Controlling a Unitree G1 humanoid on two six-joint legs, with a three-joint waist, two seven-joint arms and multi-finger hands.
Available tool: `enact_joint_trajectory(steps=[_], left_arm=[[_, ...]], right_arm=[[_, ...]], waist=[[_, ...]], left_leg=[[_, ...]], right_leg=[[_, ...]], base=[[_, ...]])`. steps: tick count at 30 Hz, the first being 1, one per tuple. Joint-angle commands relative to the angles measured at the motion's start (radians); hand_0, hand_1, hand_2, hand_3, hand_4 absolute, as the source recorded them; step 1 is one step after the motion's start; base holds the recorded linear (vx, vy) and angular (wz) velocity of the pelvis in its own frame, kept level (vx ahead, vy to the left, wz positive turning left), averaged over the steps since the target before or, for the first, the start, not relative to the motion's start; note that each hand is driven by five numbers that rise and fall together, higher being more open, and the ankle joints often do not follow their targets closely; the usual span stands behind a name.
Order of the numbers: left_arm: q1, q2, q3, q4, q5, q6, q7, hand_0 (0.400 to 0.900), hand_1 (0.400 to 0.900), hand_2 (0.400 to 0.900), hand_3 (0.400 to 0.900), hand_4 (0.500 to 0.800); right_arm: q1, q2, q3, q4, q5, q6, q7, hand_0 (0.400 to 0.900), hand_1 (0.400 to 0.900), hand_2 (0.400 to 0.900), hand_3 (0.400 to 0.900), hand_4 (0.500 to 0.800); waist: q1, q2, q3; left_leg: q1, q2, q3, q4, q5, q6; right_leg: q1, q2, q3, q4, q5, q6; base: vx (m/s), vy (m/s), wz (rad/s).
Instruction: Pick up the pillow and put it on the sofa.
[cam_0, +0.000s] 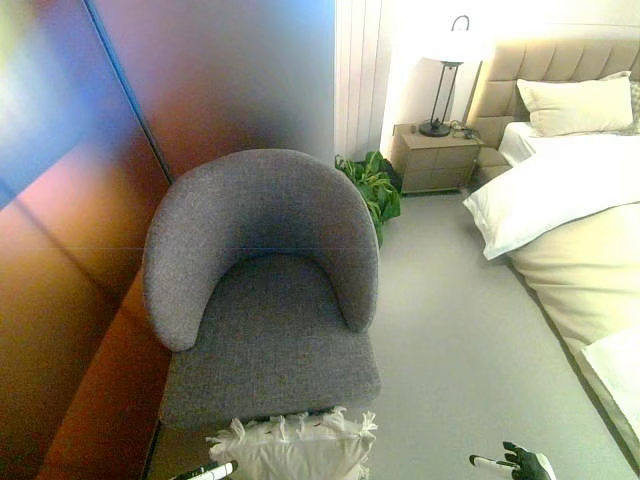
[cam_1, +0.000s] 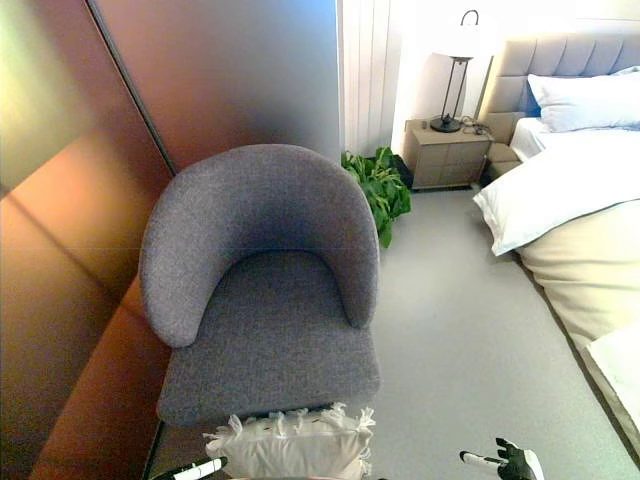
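Observation:
A white pillow (cam_0: 298, 448) with frilled edges is at the bottom of the view, just in front of the front edge of the grey round-backed armchair (cam_0: 265, 300). Its lower part is cut off by the view's edge. My left hand (cam_0: 208, 471) shows only as a white-tipped finger at the pillow's lower left corner, and its grip is hidden. My right hand (cam_0: 518, 464) is at the bottom right, apart from the pillow, with a straight white-tipped finger pointing left and holding nothing. The armchair's seat is bare.
A dark glossy wall panel (cam_0: 70, 250) runs close along the armchair's left. A green potted plant (cam_0: 372, 185) stands behind the chair on the right. A bed with white bedding (cam_0: 560, 190), a nightstand (cam_0: 435, 160) and a lamp (cam_0: 445, 70) are at the right; grey floor (cam_0: 460, 340) lies between.

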Motion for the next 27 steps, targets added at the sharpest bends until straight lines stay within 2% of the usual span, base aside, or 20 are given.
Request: enact_joint_trajectory(steps=[1, 10, 21, 27], left_arm=[[-0.058, 0.045, -0.002, -0.002, -0.011, -0.059, 0.009, 0.900, 0.900, 0.900, 0.900, 0.800], [-0.053, 0.047, 0.001, -0.020, 0.012, -0.069, 0.083, 0.900, 0.900, 0.900, 0.900, 0.800], [-0.050, 0.044, -0.003, -0.015, 0.035, -0.086, 0.116, 0.900, 0.900, 0.900, 0.900, 0.800], [-0.049, 0.051, -0.020, -0.035, 0.056, -0.074, 0.144, 0.900, 0.900, 0.900, 0.900, 0.800]], right_arm=[[-0.077, -0.043, -0.004, 0.023, 0.012, -0.044, -0.045, 0.900, 0.900, 0.900, 0.900, 0.800], [-0.071, -0.040, -0.004, 0.022, 0.007, -0.045, -0.050, 0.900, 0.900, 0.900, 0.900, 0.800], [-0.070, -0.041, 0.000, 0.022, 0.007, -0.053, -0.052, 0.900, 0.900, 0.900, 0.900, 0.800], [-0.072, -0.052, 0.019, -0.023, 0.000, -0.054, -0.056, 0.900, 0.900, 0.900, 0.900, 0.800]], waist=[[0.009, -0.035, -0.003], [0.011, -0.032, 0.004], [0.012, -0.031, 0.011], [0.009, -0.027, 0.040]], left_leg=[[-0.007, 0.012, -0.012, 0.018, -0.045, 0.009], [-0.011, 0.011, -0.018, 0.016, -0.043, 0.011], [-0.018, 0.008, -0.025, 0.017, -0.041, 0.011], [-0.041, 0.014, -0.032, 0.053, -0.046, 0.011]], right_leg=[[0.006, -0.068, 0.015, 0.061, -0.101, 0.089], [0.003, -0.067, 0.016, 0.063, -0.103, 0.088], [0.001, -0.064, 0.019, 0.064, -0.106, 0.085], [-0.021, -0.061, 0.030, 0.093, -0.118, 0.079]], base=[[0.00, 0.000, 0.00], [0.00, -0.001, 0.00], [0.01, -0.001, 0.01], [0.02, 0.000, 0.01]])
